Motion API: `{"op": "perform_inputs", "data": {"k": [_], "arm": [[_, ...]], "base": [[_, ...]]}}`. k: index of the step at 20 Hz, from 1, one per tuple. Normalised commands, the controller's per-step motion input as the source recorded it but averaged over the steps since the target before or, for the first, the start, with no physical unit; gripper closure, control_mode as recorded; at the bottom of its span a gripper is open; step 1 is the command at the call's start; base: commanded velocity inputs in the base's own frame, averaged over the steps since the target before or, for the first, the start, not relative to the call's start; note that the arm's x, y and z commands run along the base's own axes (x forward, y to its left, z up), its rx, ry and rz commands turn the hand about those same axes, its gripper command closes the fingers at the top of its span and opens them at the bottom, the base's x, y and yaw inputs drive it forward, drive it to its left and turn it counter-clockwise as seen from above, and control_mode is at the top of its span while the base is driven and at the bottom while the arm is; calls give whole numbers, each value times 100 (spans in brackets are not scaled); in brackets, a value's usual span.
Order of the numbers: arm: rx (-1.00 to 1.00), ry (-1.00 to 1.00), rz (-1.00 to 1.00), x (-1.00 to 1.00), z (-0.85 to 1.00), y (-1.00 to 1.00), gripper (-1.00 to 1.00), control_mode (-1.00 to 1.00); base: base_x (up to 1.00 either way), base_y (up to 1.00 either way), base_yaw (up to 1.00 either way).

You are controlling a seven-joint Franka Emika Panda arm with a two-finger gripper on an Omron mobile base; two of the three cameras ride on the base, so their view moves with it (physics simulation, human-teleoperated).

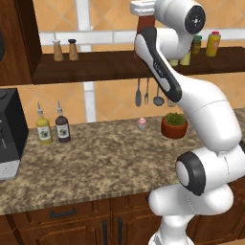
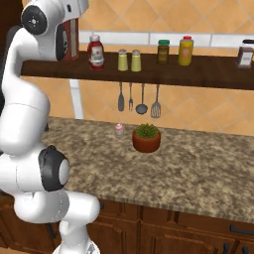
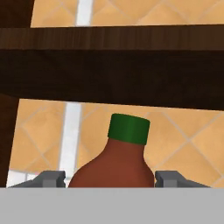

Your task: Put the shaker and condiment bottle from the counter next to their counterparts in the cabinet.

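Note:
My gripper is shut on the condiment bottle, a red-orange bottle with a green cap, seen from behind between the two fingertips. From the base views the gripper is up at the cabinet shelf, holding the bottle upright at shelf level. Just right of it stands the red white-capped bottle. Beyond that, two small yellow-green shakers stand side by side. Whether the held bottle touches the shelf I cannot tell.
Two brown shakers stand at the shelf's left; a dark jar and a yellow bottle to the right. On the counter: yellow and dark spouted bottles, cupcake, potted plant, black machine. Utensils hang below the shelf.

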Motion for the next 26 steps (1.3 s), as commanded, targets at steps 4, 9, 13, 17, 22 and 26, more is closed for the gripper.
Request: {"op": "perform_inputs", "data": {"k": [4, 9, 13, 17, 22, 26], "arm": [[-2, 15, 0, 52, 3, 30, 100, -100], [-9, 2, 0, 41, -16, 30, 100, -100], [-14, -6, 3, 23, -25, 12, 100, -100], [-8, -10, 1, 7, -42, 0, 100, -100], [-4, -15, 0, 15, -51, 0, -100, -100], [0, -13, 0, 2, -32, 0, -100, -100]], "base": [[0, 0, 0], [0, 0, 0], [0, 0, 0], [0, 0, 0], [0, 0, 0], [0, 0, 0]]}}
